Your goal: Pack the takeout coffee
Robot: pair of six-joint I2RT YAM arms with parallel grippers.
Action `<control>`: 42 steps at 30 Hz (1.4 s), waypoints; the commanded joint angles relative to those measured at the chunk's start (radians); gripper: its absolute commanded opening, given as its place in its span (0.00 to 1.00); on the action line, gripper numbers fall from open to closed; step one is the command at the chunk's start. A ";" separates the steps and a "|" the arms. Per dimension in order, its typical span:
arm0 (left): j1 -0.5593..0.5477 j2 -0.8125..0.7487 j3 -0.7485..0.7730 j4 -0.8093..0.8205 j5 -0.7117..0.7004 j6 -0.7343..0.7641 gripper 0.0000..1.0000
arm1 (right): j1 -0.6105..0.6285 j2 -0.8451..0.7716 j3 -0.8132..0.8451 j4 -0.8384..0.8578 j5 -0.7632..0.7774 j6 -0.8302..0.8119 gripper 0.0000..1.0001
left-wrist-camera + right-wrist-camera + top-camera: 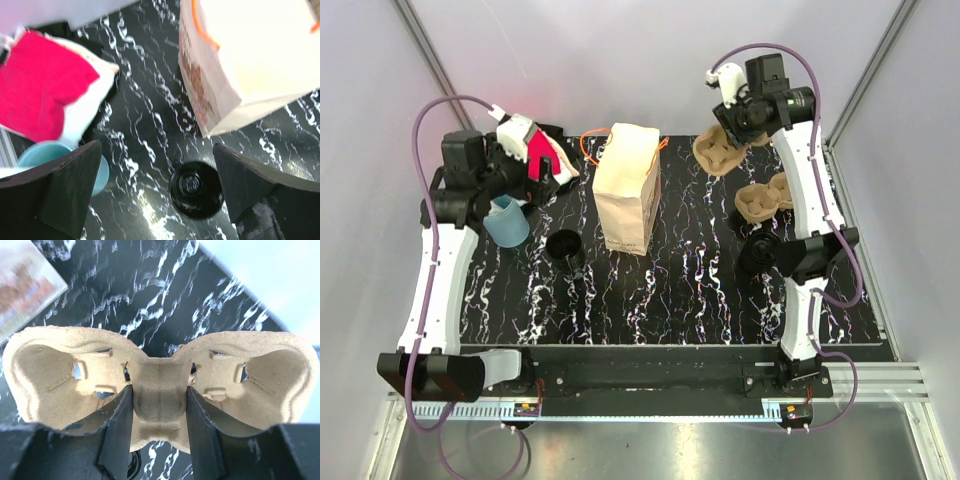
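A brown moulded cup carrier (159, 365) is gripped at its middle bridge by my right gripper (159, 390), which is shut on it and holds it up off the table at the back right (718, 150). A second carrier (765, 200) lies on the table below it. The light brown paper bag (628, 188) with orange handles stands upright in the middle. My left gripper (155, 150) hangs open with nothing in it, above a black cup (196, 189). A light blue cup (45, 155) stands just to the left of its left finger.
A red and white packet (45, 95) lies at the back left beside the left gripper (545, 180). Another black cup (760, 250) sits by the right arm. White walls close the table (670, 300) at the back and both sides.
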 commanded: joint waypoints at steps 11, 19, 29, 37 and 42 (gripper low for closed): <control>-0.154 0.277 0.342 0.017 -0.019 0.032 0.99 | 0.209 -0.111 0.059 0.228 0.282 -0.045 0.46; -0.261 0.409 0.439 0.006 -0.146 0.059 0.99 | 0.235 -0.157 0.047 0.277 0.353 -0.042 0.46; -0.428 0.446 0.479 -0.004 -0.300 0.130 0.35 | 0.285 -0.206 0.033 0.320 0.416 -0.077 0.47; -0.525 0.470 0.540 -0.018 -0.352 0.138 0.09 | 0.337 -0.217 0.006 0.326 0.443 -0.092 0.47; -0.579 0.469 0.544 -0.018 -0.375 0.135 0.01 | 0.344 -0.223 -0.034 0.326 0.457 -0.083 0.47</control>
